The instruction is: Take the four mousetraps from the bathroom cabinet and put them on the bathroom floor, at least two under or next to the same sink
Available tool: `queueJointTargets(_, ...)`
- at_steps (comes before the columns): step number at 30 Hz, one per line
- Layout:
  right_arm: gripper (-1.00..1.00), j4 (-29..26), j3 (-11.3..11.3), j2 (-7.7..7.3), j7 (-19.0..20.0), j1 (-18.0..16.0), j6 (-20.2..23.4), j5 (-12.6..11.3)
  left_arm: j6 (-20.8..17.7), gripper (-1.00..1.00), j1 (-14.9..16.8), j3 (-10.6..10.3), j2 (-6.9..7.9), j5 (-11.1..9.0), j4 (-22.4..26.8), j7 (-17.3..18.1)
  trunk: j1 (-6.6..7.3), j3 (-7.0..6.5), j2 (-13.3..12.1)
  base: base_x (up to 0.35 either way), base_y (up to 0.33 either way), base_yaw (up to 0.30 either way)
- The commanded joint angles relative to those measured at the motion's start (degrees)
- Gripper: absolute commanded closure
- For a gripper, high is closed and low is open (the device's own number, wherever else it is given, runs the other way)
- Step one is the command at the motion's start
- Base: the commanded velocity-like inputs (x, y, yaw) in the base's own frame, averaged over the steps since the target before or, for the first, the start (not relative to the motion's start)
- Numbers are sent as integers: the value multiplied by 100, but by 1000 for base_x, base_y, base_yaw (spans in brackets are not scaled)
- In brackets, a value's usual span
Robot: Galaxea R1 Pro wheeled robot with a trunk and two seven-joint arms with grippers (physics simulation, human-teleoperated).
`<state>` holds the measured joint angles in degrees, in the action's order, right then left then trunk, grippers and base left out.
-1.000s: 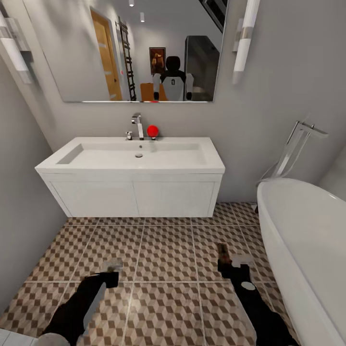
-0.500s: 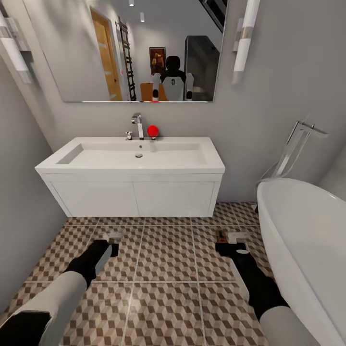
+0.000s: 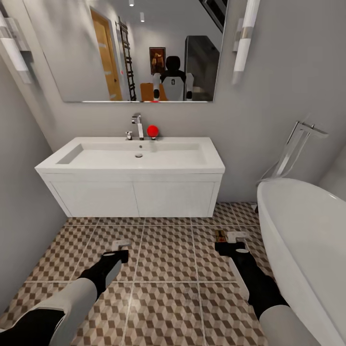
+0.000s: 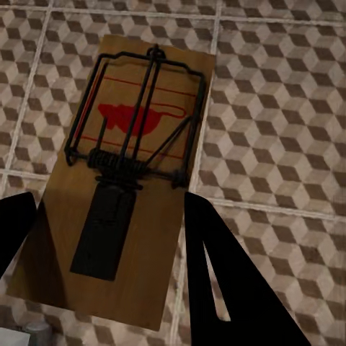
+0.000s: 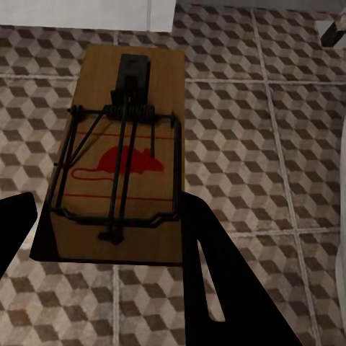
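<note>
Left gripper (image 4: 108, 238) clamped on flat brown wooden mousetrap (image 4: 130, 173), right gripper (image 5: 108, 231) on its twin (image 5: 122, 144), both above cube-patterned tile floor (image 3: 168, 250) fronting white sink (image 3: 96, 156). We reckon light, stiff boards; grip edges, avoid spring bar.

The head camera looks forward and down from high up, squarely facing the white sink (image 3: 139, 156) and the mirror (image 3: 139, 48), with the bathtub (image 3: 307, 240) on the right and the patterned bathroom floor (image 3: 168, 269) below. The left wrist camera sits close above its mousetrap (image 4: 122, 180), aimed steeply down at the tiles. The right wrist camera is equally close over the other mousetrap (image 5: 122, 155), angled toward the sink unit's base. All three views share the tiled floor in front of the sink.
</note>
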<state>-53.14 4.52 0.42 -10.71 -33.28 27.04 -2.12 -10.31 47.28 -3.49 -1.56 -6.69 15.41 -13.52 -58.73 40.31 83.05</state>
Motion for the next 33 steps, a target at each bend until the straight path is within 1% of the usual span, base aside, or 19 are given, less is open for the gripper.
queueJointTargets(1, 100, -9, 15, -4, -33, -3, 29, -28, -27, 100, 1, -43, -3, -43, 13, -42, 0, 5, 3, 0, 0, 0)
queueJointTargets(5, 100, -6, 15, -6, 104, -3, 29, -33, -11, 100, 1, -38, -16, -43, 49, -48, 0, 5, 3, 0, 0, 0)
queueJointTargets(6, 100, -6, 14, -7, 215, -3, 29, -29, -11, 100, 1, -38, -17, -43, 93, -52, 0, 5, 3, 0, 0, 0)
queueJointTargets(7, 100, -8, 16, -3, 324, -3, 29, -20, -32, 100, 1, -38, -32, -43, 295, -60, 0, 5, 3, 0, 0, 0)
queueJointTargets(10, 100, -9, 14, -5, 357, -3, 29, -5, -44, 100, 1, -43, -62, -43, 403, -66, 0, 5, 3, 0, 0, 0)
queueJointTargets(13, 100, 13, 9, -25, 354, -3, -135, 15, -50, 100, 1, -46, -78, -43, 415, -68, 0, 5, 3, 0, 0, 0)
queueJointTargets(14, 100, 33, -7, -16, 102, -127, -112, 94, -50, 100, 1, -46, -135, -44, 408, -64, 0, 5, 3, 0, 0, 0)
queueJointTargets(15, 100, 38, -7, -13, 32, -202, -63, 114, -50, 100, 1, -46, -147, -44, 406, -64, 0, 5, 3, 0, 0, 0)
queueJointTargets(17, 100, 169, -5, 9, -187, -631, 320, 165, -50, 100, 1, -46, -176, -43, 405, -64, 0, 5, 3, 0, 0, 0)
queueJointTargets(18, 100, 307, -5, 27, -244, -870, 524, 174, -50, 100, 1, -46, -183, -43, 407, -64, 0, 5, 3, 0, 0, 0)
queueJointTargets(19, 100, 373, -4, 38, -262, -981, 597, 174, -50, 100, 1, -46, -185, -43, 407, -64, 0, 5, 3, 0, 0, 0)
queueJointTargets(20, 100, 475, -4, 58, -283, -1164, 688, 174, -50, 100, 1, -46, -186, -43, 408, -64, 0, 5, 3, 0, 0, 0)
queueJointTargets(21, 100, 547, 1, 75, -289, -1287, 729, 172, -50, 100, 1, -46, -186, -43, 409, -63, 0, 5, 3, 0, 0, 0)
queueJointTargets(22, 100, 579, 5, 83, -286, -1331, 733, 171, -50, 100, 1, -46, -185, -43, 409, -63, 0, 5, 3, 0, 0, 0)
queueJointTargets(24, 100, 708, 21, 107, -250, -1431, 625, 168, -48, 100, 1, -46, -177, -43, 409, -63, 0, 5, 3, 0, 0, 0)
queueJointTargets(27, 100, 1115, 20, 126, -83, -1475, 216, 167, -44, 100, 1, -46, -172, -43, 410, -63, 0, 5, 3, 0, 0, 0)
queueJointTargets(29, 100, 1575, 16, 129, 160, -1489, -169, 171, -39, 100, 1, -46, -176, -43, 413, -63, 0, 5, 3, 0, 0, 0)
queueJointTargets(32, 100, 1978, 15, 126, 398, -1495, -490, 181, -36, 100, 1, -44, -176, -46, 409, -53, 0, 5, 3, 0, 0, 0)
queueJointTargets(33, 100, 2021, 14, 124, 424, -1495, -527, 182, -37, 100, 1, -41, -177, -47, 409, -51, 0, 5, 3, 0, 0, 0)
